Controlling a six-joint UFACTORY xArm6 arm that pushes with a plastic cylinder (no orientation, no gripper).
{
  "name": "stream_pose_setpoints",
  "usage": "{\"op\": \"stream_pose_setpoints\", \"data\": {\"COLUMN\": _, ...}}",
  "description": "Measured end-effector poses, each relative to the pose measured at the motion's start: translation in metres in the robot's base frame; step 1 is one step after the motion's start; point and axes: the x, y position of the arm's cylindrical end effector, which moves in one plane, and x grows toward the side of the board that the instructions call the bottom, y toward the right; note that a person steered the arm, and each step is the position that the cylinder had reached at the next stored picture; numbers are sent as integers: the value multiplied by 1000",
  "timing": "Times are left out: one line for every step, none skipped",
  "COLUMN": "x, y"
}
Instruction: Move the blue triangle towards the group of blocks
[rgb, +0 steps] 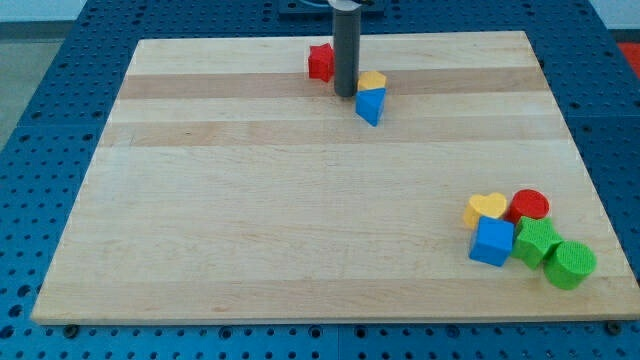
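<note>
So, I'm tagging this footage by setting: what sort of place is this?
Probably a robotics lab bench: a wooden board on a blue perforated table, small coloured blocks like the blue triangle, and my tip.

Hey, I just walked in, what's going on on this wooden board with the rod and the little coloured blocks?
My tip sits near the view's top of the board, just left of the blue triangle, between it and a red block. A yellow block touches the triangle from behind. The group, a yellow heart, red cylinder, blue cube and two green blocks, waits at lower right, far off.
</note>
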Motion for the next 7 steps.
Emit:
{"op": "stream_pose_setpoints", "data": {"x": 15, "y": 13}}
{"op": "stream_pose_setpoints", "data": {"x": 31, "y": 14}}
{"op": "stream_pose_setpoints", "data": {"x": 43, "y": 15}}
{"op": "stream_pose_setpoints", "data": {"x": 55, "y": 26}}
{"op": "stream_pose_setpoints", "data": {"x": 69, "y": 46}}
{"op": "stream_pose_setpoints", "data": {"x": 83, "y": 63}}
{"op": "stream_pose_setpoints", "data": {"x": 101, "y": 73}}
